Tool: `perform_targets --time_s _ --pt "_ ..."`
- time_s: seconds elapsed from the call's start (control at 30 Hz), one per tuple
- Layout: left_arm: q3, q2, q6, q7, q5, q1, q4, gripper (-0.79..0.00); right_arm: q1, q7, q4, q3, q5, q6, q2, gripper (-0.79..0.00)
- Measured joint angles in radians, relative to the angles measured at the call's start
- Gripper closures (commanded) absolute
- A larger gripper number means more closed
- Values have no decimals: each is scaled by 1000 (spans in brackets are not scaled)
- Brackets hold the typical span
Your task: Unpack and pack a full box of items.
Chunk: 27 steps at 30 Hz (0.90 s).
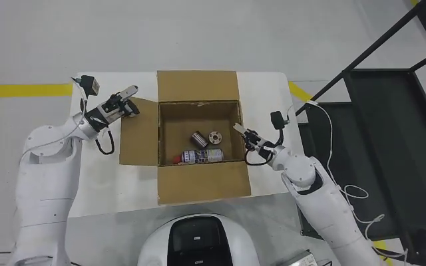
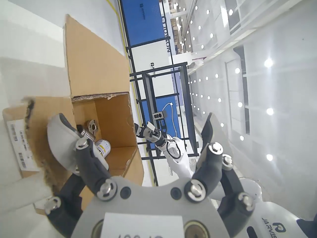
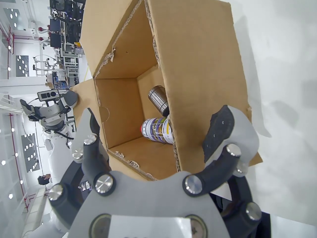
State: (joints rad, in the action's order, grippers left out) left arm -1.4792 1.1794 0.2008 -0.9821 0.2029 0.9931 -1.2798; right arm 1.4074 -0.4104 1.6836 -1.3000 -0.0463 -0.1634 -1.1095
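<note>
While left claw and right claw gape, one box, three items

Left gripper spread wide, right gripper spread wide, both pointing inward

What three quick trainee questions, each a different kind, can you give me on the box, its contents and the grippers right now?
1. True or false: the left gripper is holding the spray can.
2. How many items lie inside the cardboard box? A) one B) three C) six
3. Fill in: the spray can lies on its ____.

Key
1. False. The left gripper and the right gripper are both open and empty, and the can is in the box.
2. B. They are the spray can, a metal cylinder and a flanged ring.
3. side
</note>
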Motion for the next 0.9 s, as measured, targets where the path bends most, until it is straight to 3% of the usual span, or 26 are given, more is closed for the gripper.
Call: perform_targets --time_s 0.43,0.77,0.9 --pt "-67 -24 36 3 28 44 1 -785 33 -14 260 9 -184 -11 8 -785" --pt "-94 -53 94 -205 40 -27 106 -785 -234 -186 127 316 -428 -81 -34 -785" --pt "-87 -60 130 -272 60 -65 159 -785 -319 -196 57 408 -498 -128 -58 -785"
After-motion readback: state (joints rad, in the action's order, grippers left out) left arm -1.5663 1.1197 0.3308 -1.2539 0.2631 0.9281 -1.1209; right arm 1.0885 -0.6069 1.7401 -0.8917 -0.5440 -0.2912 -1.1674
